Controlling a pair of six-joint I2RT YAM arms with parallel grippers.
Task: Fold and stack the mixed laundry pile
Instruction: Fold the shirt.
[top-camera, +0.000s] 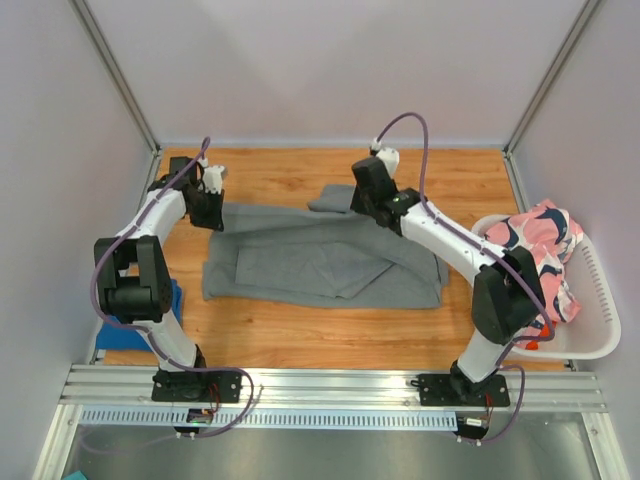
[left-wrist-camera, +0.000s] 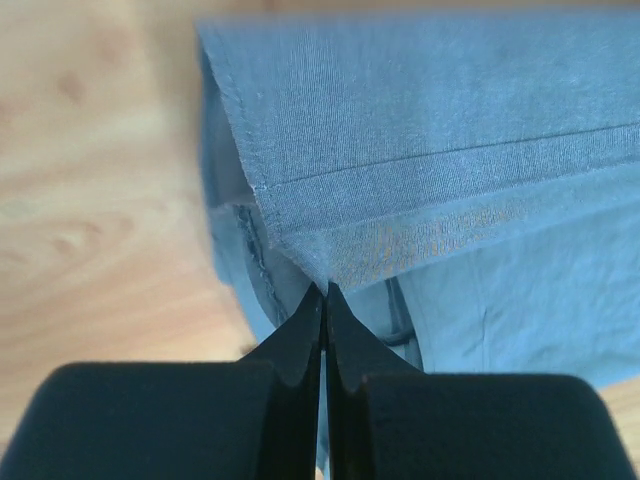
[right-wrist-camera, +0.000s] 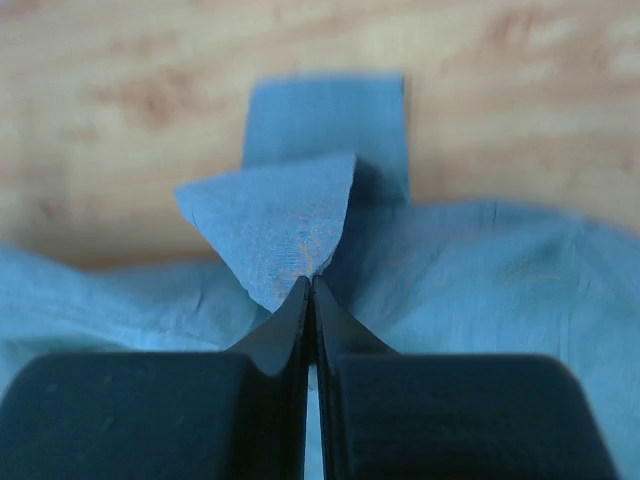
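Observation:
A long grey garment (top-camera: 320, 260) lies spread across the middle of the wooden table. My left gripper (top-camera: 213, 200) is at its far left corner, shut on a hemmed edge of the grey cloth (left-wrist-camera: 420, 160). My right gripper (top-camera: 365, 200) is at its far edge, shut on a raised corner of the same grey cloth (right-wrist-camera: 285, 215). A pink garment with dark-and-white pattern (top-camera: 540, 250) lies heaped in the white basket (top-camera: 600, 320) at the right, with a bit of orange (top-camera: 535, 343) under it. A bright blue cloth (top-camera: 135, 330) lies at the left behind my left arm.
Grey walls and metal posts enclose the table on three sides. A metal rail (top-camera: 330, 385) runs along the near edge by the arm bases. Bare wood (top-camera: 300, 340) shows in front of the grey garment.

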